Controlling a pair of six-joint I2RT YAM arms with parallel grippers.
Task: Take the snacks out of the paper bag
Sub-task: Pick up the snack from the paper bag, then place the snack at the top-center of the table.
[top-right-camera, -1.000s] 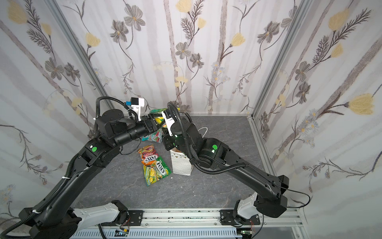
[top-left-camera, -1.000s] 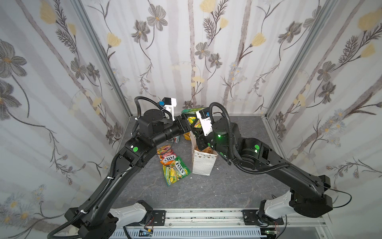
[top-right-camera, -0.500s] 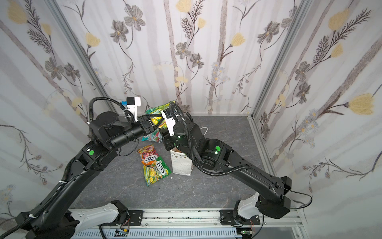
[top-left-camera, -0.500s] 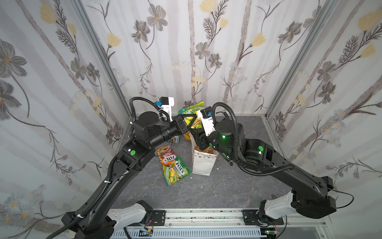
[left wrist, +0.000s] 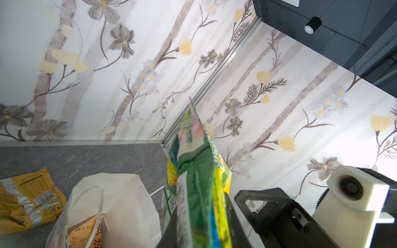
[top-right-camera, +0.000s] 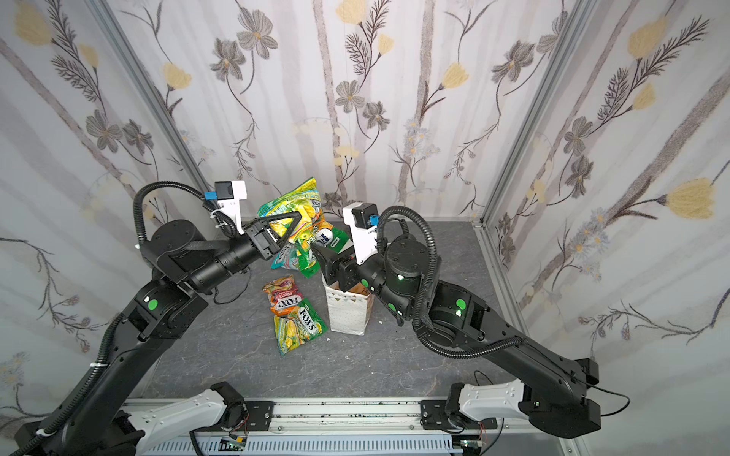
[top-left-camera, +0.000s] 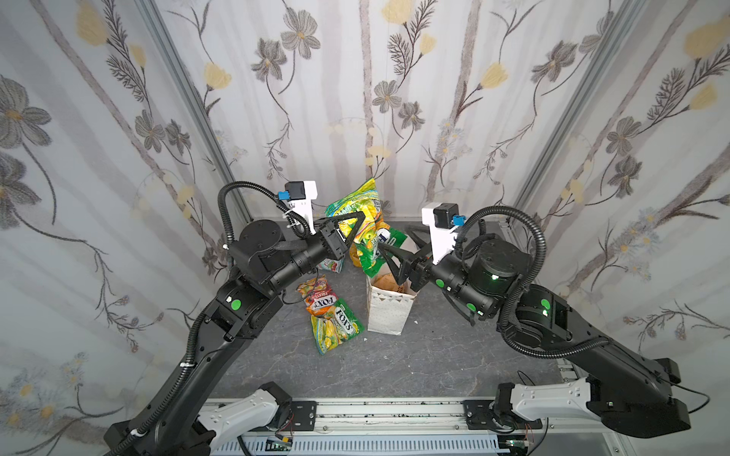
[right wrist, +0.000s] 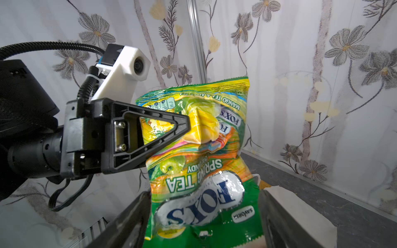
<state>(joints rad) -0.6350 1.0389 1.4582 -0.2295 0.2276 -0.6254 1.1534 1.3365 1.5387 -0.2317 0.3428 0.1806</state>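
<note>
A green-yellow FOX'S candy bag [top-left-camera: 365, 221] [right wrist: 204, 171] hangs in the air above the white paper bag [top-left-camera: 385, 312] [top-right-camera: 347, 312]. My left gripper [top-left-camera: 357, 221] [left wrist: 202, 225] is shut on the candy bag's middle. My right gripper [top-left-camera: 395, 239] [right wrist: 204, 225] is open, with one finger on each side of the candy bag's lower end and a gap between fingers and packet. An orange pouch [left wrist: 86, 234] sits inside the paper bag. Two more FOX'S snacks lie flat left of the paper bag, red-orange [top-left-camera: 316, 294] and green-yellow [top-left-camera: 335, 323].
A teal-pink packet [top-left-camera: 332, 264] lies half hidden under my left wrist. A yellow-orange chip bag [left wrist: 28, 199] rests on the grey table beyond the paper bag. Floral walls close in the back and both sides.
My left gripper has shut on the candy bag while my right gripper opened and released it. The candy bag has risen slightly, now carried by the left.
</note>
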